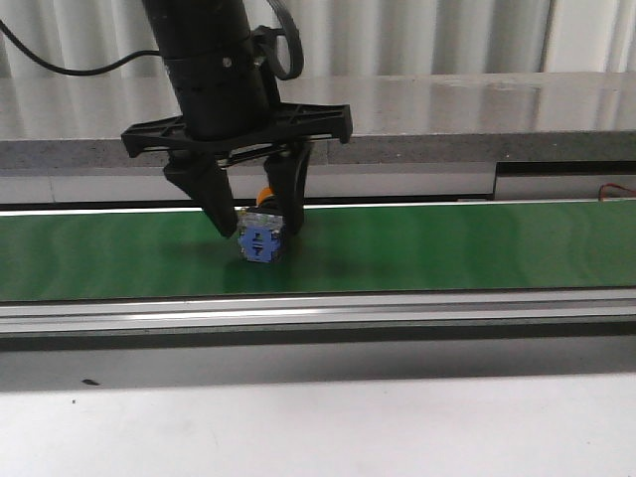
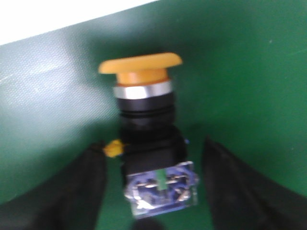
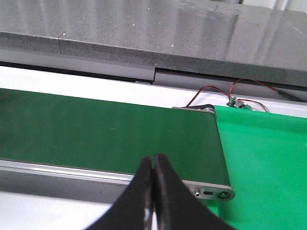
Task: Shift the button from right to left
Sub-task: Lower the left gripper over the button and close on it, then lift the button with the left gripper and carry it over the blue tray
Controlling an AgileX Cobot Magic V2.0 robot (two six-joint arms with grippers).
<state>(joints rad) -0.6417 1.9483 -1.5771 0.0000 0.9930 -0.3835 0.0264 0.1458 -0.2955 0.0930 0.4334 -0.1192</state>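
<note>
Between the left gripper's [image 1: 254,225] parted, non-touching fingers, the button [image 1: 261,237] on the green belt [image 1: 447,248]

An industrial workshop (green conveyor belt [image 1: 447,248], loose wiring [image 3: 218,91]).

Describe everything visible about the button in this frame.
The button is a small industrial push-button: a wide yellow-orange mushroom cap, a silver collar, a black barrel, and a blue and clear block with metal contacts. It looks plastic. It lies on its side on the green belt, cap pointing away from the camera, between the left gripper fingers, which flank it; the left wrist view shows gaps either side.
</note>
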